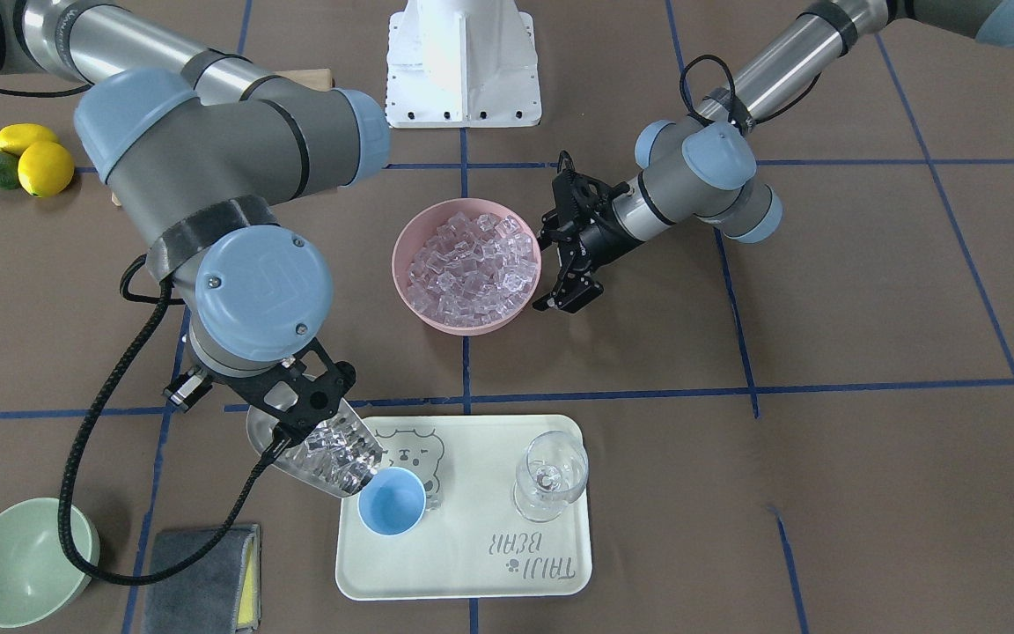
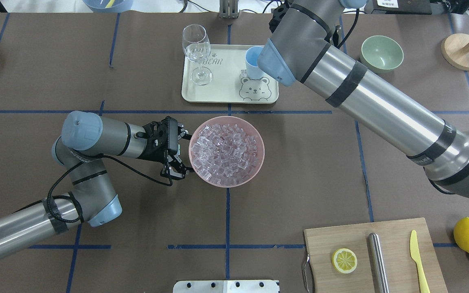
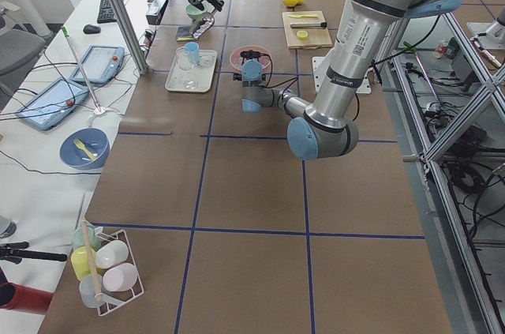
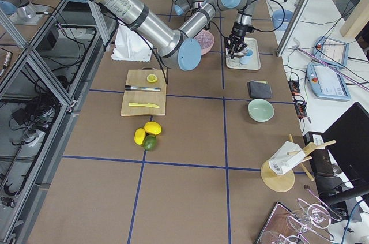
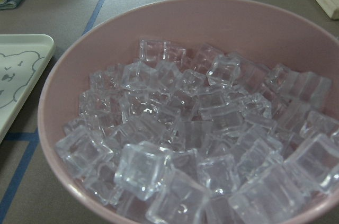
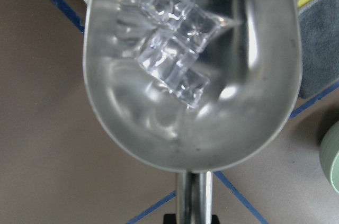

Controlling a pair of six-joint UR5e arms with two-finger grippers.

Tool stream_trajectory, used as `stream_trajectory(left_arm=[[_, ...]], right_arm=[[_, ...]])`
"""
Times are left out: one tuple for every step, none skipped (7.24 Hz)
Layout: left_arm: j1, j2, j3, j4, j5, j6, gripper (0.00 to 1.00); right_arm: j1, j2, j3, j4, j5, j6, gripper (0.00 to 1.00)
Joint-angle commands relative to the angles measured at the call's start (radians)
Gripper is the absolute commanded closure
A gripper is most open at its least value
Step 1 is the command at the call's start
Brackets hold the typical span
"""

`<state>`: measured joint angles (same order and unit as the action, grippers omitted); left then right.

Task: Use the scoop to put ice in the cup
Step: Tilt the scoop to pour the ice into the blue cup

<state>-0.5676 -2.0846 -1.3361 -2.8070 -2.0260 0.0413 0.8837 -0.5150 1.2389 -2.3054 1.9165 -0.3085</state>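
Right pincer is clamping the scoop by its handle and holding it tipped, open end down, toward the cup. Key geometry: the scoop's long axis is running from the pincer straight at the cup, with the lip sitting at the rim on the side nearer the pincer. Touching or just above, can't tell. Ice is crowding the mouth of the blade. The cup is looking empty from the front, so I'd say the pour is only starting. The cup is standing upright on the tray, far side of the desk from the robot, at the tray's end on the robot's right. The wine glass is at the other end, well apart. One cube seems to be lying on the tray just beside the cup, so spill is a risk if the lip isn't over the opening. Left pincer is idling with jaws apart just beside the pink bowl, gripping nothing. The right arm is the nearer one by far.
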Motion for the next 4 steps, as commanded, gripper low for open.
stream_trajectory(left_arm=[[0.002,-0.002,0.002,0.001,0.004,0.0,0.0],[0.003,-0.002,0.002,0.001,0.004,0.0,0.0],[0.003,-0.002,0.002,0.001,0.004,0.0,0.0],[0.003,-0.002,0.002,0.001,0.006,0.0,0.0]], right_arm=[[0.0,0.082,-0.074,-0.145,-0.039,-0.067,1.0],[-0.002,0.085,-0.073,-0.161,-0.039,-0.075,1.0],[-0.002,0.084,-0.073,-0.16,-0.039,-0.084,1.0],[0.0,0.082,-0.072,-0.16,-0.039,-0.086,1.0]])
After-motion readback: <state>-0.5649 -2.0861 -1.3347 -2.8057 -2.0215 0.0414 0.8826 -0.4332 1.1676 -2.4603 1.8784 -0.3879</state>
